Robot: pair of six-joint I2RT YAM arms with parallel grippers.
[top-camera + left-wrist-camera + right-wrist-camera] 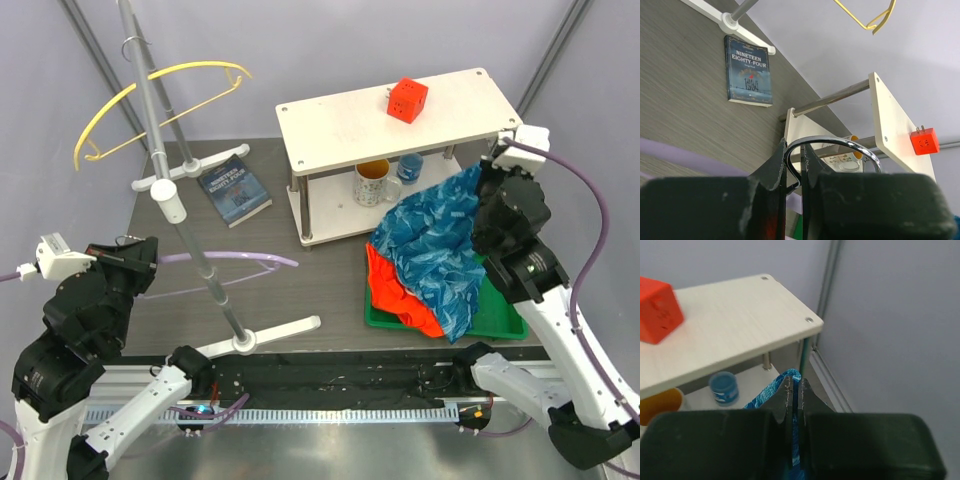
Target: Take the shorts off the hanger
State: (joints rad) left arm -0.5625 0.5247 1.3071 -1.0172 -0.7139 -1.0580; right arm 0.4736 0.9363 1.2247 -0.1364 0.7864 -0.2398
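Left pincer [795, 150] clamps hanger hook [840, 141], visible wrist-side and from above

Dark wood-grain table [300, 285]. Far right: white two-tier wooden shelf [340, 125], with a red-orange plastic cube [407, 100] on its top board. Lower tier: white mug with yellow inside [372, 183], small blue cup [410, 167] just beside it. Green plastic tray [500, 315] in front of the shelf. Left of the shelf: dark blue paperback [235, 189], "Nineteen Eighty-Four", lying flat. Silver metal rack pole [190, 225] on white feet, with a yellow wire hanger [130, 100] hooked on it.
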